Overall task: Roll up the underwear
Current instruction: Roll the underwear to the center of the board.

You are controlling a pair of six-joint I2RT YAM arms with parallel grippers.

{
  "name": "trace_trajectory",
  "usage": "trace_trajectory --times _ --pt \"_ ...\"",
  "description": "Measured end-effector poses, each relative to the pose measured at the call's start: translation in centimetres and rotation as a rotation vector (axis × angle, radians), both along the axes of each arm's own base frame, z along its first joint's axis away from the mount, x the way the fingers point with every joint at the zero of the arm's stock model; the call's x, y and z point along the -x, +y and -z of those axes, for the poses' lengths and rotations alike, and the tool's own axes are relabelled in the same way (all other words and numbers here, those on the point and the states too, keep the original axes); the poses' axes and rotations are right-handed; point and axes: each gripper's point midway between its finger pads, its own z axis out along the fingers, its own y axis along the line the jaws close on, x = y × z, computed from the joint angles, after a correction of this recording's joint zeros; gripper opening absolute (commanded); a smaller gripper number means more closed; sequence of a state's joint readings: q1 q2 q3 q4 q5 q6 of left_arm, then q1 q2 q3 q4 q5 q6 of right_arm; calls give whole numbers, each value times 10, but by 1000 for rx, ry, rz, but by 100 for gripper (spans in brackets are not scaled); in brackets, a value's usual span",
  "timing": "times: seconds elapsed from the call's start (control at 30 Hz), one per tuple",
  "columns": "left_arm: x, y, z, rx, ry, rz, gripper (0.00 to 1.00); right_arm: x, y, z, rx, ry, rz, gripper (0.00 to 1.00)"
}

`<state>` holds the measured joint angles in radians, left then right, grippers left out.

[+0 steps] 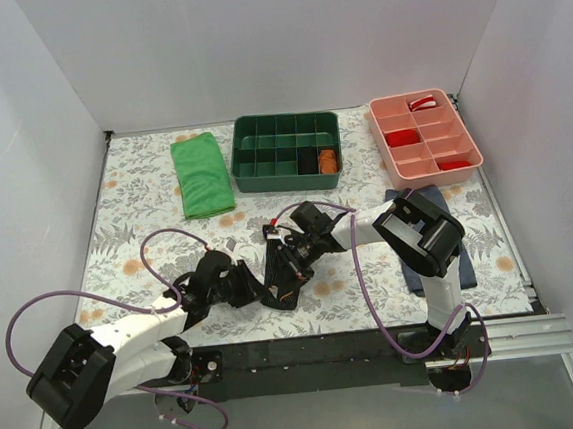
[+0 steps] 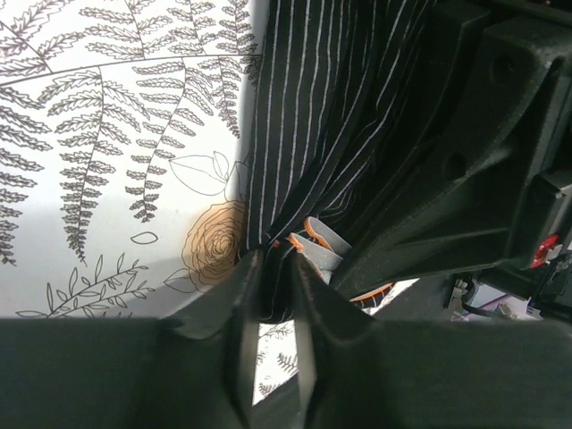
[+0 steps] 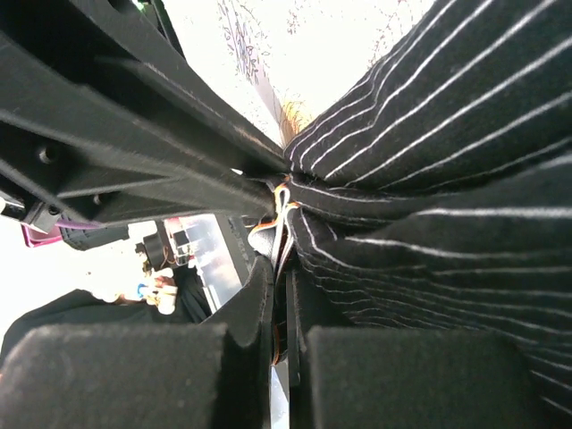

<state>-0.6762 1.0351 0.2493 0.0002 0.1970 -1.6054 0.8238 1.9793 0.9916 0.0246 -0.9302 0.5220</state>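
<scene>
- Far left, the left arm is reaching in from its base, and the left gripper (image 1: 240, 284) is sitting low on the bench (image 1: 128, 238), right at the near-left end of the underwear (image 1: 284, 275).
- The left wrist view is showing its fingers (image 2: 239, 304) pinching a fold of the black pinstriped fabric, with a bit of grey waistband and orange trim bunching just beyond the tips. That reads as a grip on the cloth.
- The underwear is lying bunched at the middle of the bench between the two arms. Its long axis is running, as I judge it, from near-left to far-right, both sets of fingers close together.
- Close beside the left gripper, the right gripper (image 1: 292, 250) is closed on it. In the right wrist view its fingers (image 3: 255, 308) are clenching tight on the striped cloth and waistband edge.
- Neither arm is nearer, since both are touching it, so the roll is depending on which end turns over along that axis.
- Behind, well apart, a green cloth (image 1: 203, 177), a green tray (image 1: 237, 161) and a pink tray (image 1: 439, 175) are lining the far edge.
- A navy garment (image 1: 414, 279) is lying under the right arm.
- The flower-print cover is looking flat, with white walls closing in on three sides, so room for the roll is looking modest.
</scene>
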Motion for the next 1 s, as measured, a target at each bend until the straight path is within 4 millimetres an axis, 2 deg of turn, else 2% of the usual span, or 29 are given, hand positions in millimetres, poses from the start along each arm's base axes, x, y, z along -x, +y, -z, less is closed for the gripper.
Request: trace_trajectory --times 0.1,0.43,0.57,0.83,0.93,1.0 --pt "-1 -1 2 -2 7 -2 0 -1 0 0 3 -1 4 7" --pt "-7 -6 3 -14 27 -4 0 -7 -3 -2 22 -74 42 29" --pt "-9 -8 4 -28 40 -5 0 -19 -6 -11 37 -208 83 32" --pt "-10 -8 4 -48 54 1 0 -51 -18 -42 64 -518 167 33" --pt "-11 -9 4 -56 58 5 0 -54 -26 -48 72 -602 177 33" --pt "-12 -10 4 -67 65 12 0 -49 -33 -50 78 -658 155 33"
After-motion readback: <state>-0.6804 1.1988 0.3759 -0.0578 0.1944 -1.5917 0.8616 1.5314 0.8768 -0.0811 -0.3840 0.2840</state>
